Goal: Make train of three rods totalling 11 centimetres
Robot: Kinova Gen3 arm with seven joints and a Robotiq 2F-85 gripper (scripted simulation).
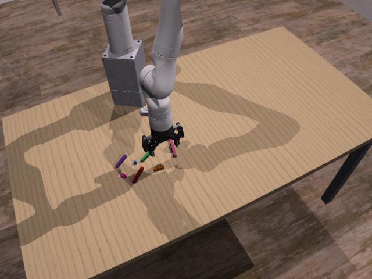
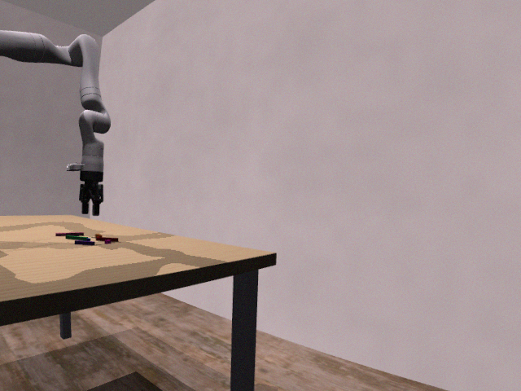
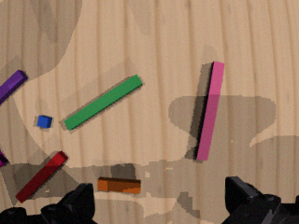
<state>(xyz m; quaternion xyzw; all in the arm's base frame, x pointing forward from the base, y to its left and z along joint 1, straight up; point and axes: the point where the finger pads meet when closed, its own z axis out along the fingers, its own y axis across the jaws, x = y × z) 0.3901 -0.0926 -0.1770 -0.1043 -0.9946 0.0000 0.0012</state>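
Observation:
My gripper [image 1: 164, 149] [image 2: 90, 208] [image 3: 159, 195] is open and empty, above the table. The pink rod [image 1: 172, 148] [image 3: 210, 112] and the green rod [image 1: 145, 156] [image 3: 104, 102] lie apart. The orange rod [image 1: 158, 168] [image 3: 119, 186] lies nearest the left finger in the wrist view. The red rod [image 1: 138, 174] [image 3: 42, 176] lies left of it. The small blue rod [image 1: 135, 162] [image 3: 44, 121] lies between the green and purple rods. The purple rod [image 1: 120, 161] [image 3: 10, 87] and the magenta rod [image 1: 123, 175] [image 3: 2, 159] are cut off at the wrist view's left edge. No rods touch.
The wooden table [image 1: 255, 90] [image 2: 210, 252] carries all the rods in one loose group. The arm's grey base block [image 1: 126, 75] stands at the table's back edge. Shadows of the arm fall across the rods and the table top.

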